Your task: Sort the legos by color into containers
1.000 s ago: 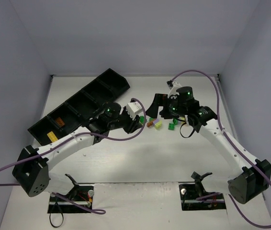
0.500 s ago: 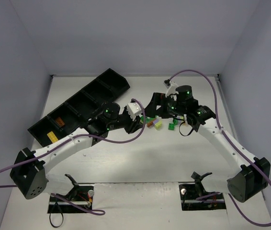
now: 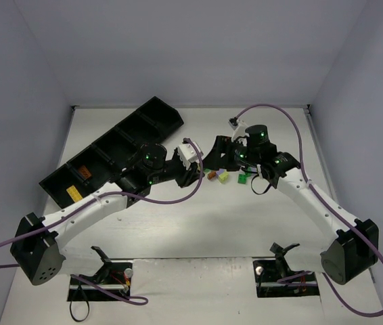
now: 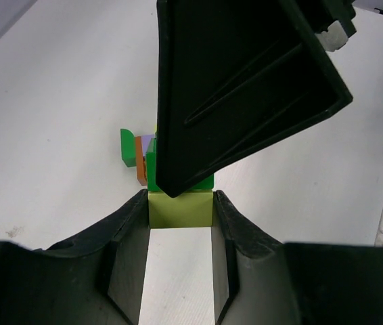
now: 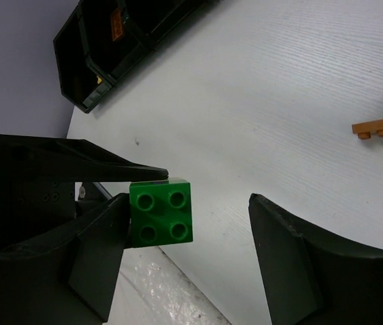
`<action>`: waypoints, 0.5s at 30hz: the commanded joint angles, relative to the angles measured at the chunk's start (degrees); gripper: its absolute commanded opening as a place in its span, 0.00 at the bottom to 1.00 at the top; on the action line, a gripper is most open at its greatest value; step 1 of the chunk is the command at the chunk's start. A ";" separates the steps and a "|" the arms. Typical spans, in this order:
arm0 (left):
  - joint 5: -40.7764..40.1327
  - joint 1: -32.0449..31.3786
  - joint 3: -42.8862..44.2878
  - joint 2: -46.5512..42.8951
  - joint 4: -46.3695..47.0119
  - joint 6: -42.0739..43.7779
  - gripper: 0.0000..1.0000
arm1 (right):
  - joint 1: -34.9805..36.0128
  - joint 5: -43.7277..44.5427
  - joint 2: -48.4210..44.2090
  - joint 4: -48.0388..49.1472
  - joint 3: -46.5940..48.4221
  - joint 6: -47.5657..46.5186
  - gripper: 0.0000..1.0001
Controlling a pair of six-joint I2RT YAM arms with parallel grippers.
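Note:
My left gripper (image 4: 181,198) is shut on a lime lego (image 4: 181,210) with a green lego (image 4: 151,169) joined to its far side. In the right wrist view that green lego (image 5: 161,213) shows four studs and sits against the left finger of my right gripper (image 5: 190,203), which is open wide around it. In the top view the left gripper (image 3: 197,175) and right gripper (image 3: 212,161) meet just left of the loose legos: brown (image 3: 212,176), lime-yellow (image 3: 223,176) and green (image 3: 243,178). The black tray of containers (image 3: 110,152) lies at the back left.
A right-gripper finger (image 4: 245,88) fills the upper left wrist view. Beyond it lie orange (image 4: 140,161), purple (image 4: 147,141) and green (image 4: 127,147) legos. The tray's near-left compartments hold an orange lego (image 3: 83,172) and a yellow one (image 3: 74,191).
The left gripper and the right gripper have hardly moved sideways, so the two still meet at the left edge of the lego pile.

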 commanded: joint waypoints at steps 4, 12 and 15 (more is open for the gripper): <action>0.58 -0.24 3.71 -2.04 5.64 0.69 0.25 | 0.37 -2.76 0.18 4.91 0.16 -0.11 0.56; -0.65 -0.42 3.54 -1.16 7.22 0.07 0.25 | 0.29 -4.71 0.88 5.71 0.07 -0.29 0.03; -1.96 -0.33 3.19 -0.02 5.56 -0.19 0.24 | 0.02 -3.39 0.27 5.62 0.24 -1.08 0.00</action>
